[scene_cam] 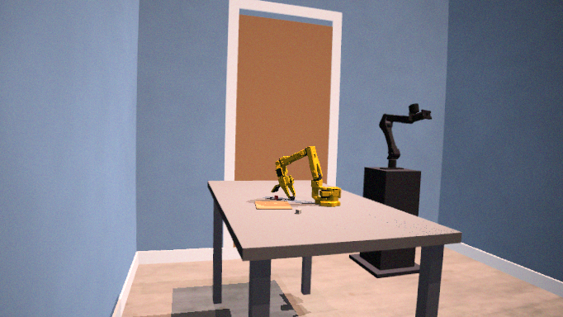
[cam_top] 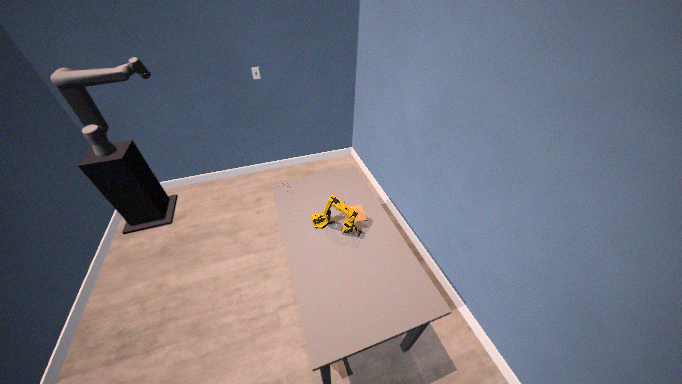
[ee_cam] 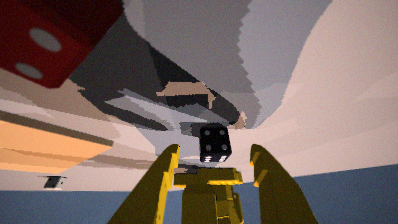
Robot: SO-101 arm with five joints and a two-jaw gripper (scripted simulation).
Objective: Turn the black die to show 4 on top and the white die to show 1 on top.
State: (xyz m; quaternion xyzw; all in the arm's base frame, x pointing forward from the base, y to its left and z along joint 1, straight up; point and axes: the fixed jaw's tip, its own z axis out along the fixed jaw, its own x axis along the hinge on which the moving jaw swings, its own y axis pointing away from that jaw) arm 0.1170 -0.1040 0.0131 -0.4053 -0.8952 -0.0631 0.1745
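Observation:
My gripper [ee_cam: 214,147] [scene_cam: 293,196] [cam_top: 351,231] is open and low over the table, with nothing held. The black die [ee_cam: 215,140] shows between the fingertips in the wrist view, close beyond them and standing on the table off the mat. Its side towards the camera shows 4; its brighter top face is foreshortened, with pips in two columns. The red die [ee_cam: 55,37] [scene_cam: 276,197] is near the wrist camera, partly cut off, two pips visible. The white die [ee_cam: 52,181] [scene_cam: 298,211] lies on the table beside the orange mat [ee_cam: 45,150] [scene_cam: 273,205] [cam_top: 360,212]; its top number is unreadable.
The arm's base [scene_cam: 330,196] [cam_top: 320,220] stands on the grey table [scene_cam: 351,227] [cam_top: 360,300] to one side of the mat. The arm's shadows fall around the black and red dice. A second arm [scene_cam: 392,140] [cam_top: 90,75] stands on a black pedestal away from the table.

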